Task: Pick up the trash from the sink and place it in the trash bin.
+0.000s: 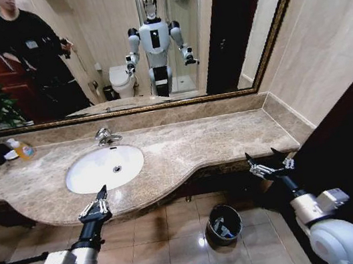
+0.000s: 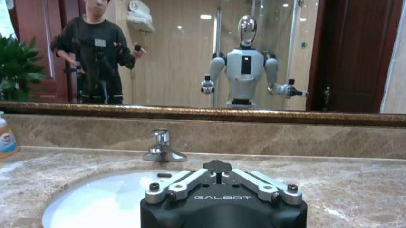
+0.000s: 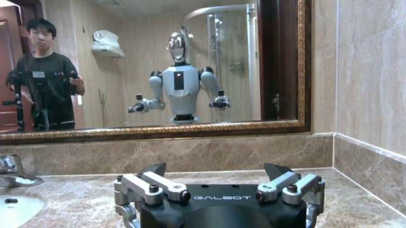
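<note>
**Both arms waiting at the counter's edge, basin apparently bare**

The left gripper (image 1: 101, 199) has its fingers pressed together into a single point, holding nothing, poised just off the front lip of the marble counter (image 1: 192, 146) and aimed at the sink (image 1: 90, 180). The right gripper (image 1: 266, 159) has its fingers spread wide and empty, hovering at the counter's far right front corner, well apart from the basin. Both arms look like they are in a ready pose rather than mid-grasp: wrists level, tips facing the mirror, neither over the bowl.

The sink sits toward the left of the counter with the chrome tap (image 1: 105, 137) behind it. The trash bin (image 1: 223, 224) stands on the tiled floor below the counter's front edge, between the two arms, handy for a short carry from the basin. Something pale lies inside it, possibly scraps already dropped in, though it is too small to tell.

No trash can be made out in the basin: from the head view the bowl reads plain white around the drain, but the left wrist view cuts off its near half behind the gripper body. An amber soap bottle (image 1: 22, 149) stands at the counter's left end.
</note>
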